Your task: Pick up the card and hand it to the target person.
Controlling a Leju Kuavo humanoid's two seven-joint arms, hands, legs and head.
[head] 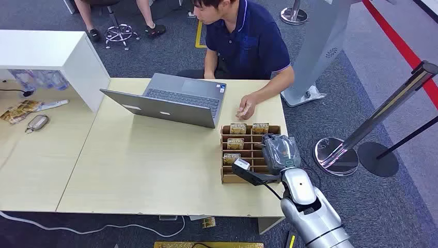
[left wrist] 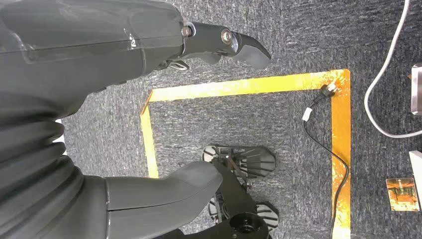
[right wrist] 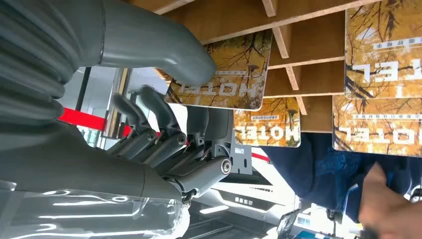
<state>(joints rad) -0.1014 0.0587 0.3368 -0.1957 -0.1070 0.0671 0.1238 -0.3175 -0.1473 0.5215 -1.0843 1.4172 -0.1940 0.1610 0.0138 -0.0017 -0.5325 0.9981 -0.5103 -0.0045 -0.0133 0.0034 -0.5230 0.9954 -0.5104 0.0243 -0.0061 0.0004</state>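
Several yellow HOTEL cards stand in a brown slotted card rack (head: 227, 175) at the table's right end. My right hand (head: 279, 152) is down over the rack's right side. In the right wrist view its thumb lies across the face of the nearest card (right wrist: 224, 69), while dark fingers (right wrist: 149, 117) reach behind that card's edge, with no gap between them. Other cards (right wrist: 268, 127) stand in slots beyond. The person (head: 248, 41) sits at the table's far side, one hand (head: 247, 108) resting near the rack. My left hand (left wrist: 99, 99) hangs over the floor, holding nothing.
An open grey laptop (head: 170, 101) sits in front of the person, left of the rack. A white box (head: 51, 51) and small items lie on the table at the far left. Stanchion posts with round bases (head: 335, 155) stand on the carpet to the right.
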